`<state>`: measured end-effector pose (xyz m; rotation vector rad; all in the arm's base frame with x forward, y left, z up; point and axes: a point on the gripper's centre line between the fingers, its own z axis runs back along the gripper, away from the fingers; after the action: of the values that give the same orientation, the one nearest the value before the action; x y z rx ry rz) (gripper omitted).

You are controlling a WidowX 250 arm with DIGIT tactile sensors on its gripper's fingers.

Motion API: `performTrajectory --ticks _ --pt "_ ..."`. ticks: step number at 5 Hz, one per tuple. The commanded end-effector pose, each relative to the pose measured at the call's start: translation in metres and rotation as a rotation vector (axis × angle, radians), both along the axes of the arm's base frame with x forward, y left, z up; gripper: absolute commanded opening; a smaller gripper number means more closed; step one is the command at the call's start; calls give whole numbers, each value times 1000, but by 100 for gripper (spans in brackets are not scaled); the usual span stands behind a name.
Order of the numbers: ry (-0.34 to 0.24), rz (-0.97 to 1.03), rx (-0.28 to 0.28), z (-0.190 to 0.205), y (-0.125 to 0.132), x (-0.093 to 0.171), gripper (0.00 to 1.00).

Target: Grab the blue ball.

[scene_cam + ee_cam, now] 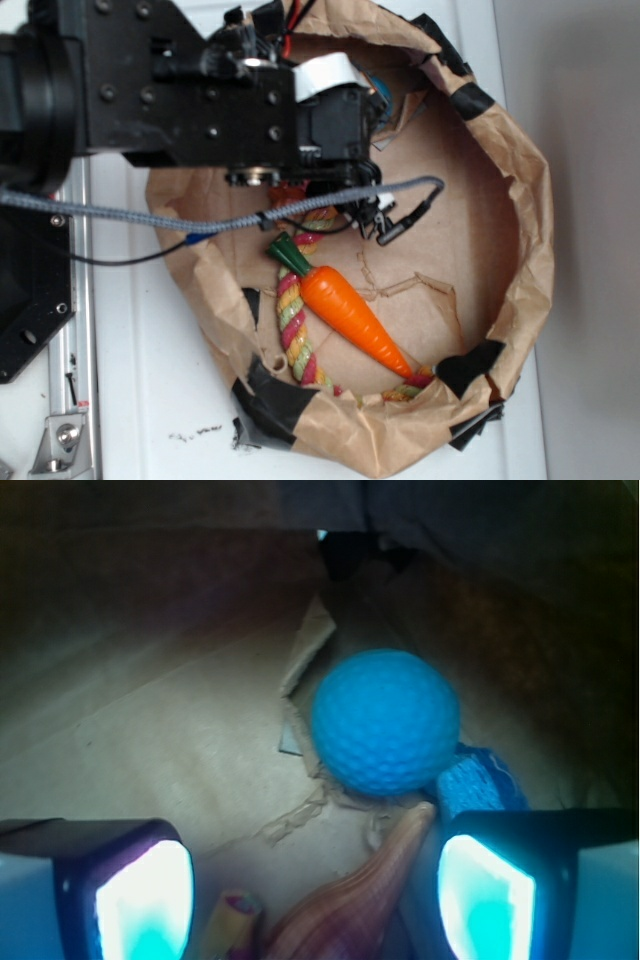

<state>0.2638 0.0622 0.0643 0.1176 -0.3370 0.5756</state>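
The blue ball [385, 722], teal-blue and dimpled, lies on the brown paper floor just ahead of my gripper [315, 880], a little right of centre. The jaws stand wide open, with the pads [145, 900] at the bottom left and bottom right, and nothing is held. The ball is beyond the fingertips, not between them. In the exterior view the gripper [350, 110] hangs over the far part of the paper basin, and only a sliver of blue [380, 90] shows past it.
A flat blue sponge [480, 780] touches the ball's right side. A striped brown shell [350, 910] and a rope end [235, 915] lie between the fingers. An orange carrot [350, 315] and a braided rope [295, 330] lie inside the crumpled paper-bag wall [520, 230].
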Motion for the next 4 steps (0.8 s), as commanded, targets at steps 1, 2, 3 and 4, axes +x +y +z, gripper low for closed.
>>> performTrajectory --ticks 1,2,3,4 --pt "-39 111 43 7 40 16 100" --pt "-56 76 34 3 45 24 100" --pt "-36 -61 13 -7 34 38 100" --pt "-8 -74 17 -19 31 36 100"
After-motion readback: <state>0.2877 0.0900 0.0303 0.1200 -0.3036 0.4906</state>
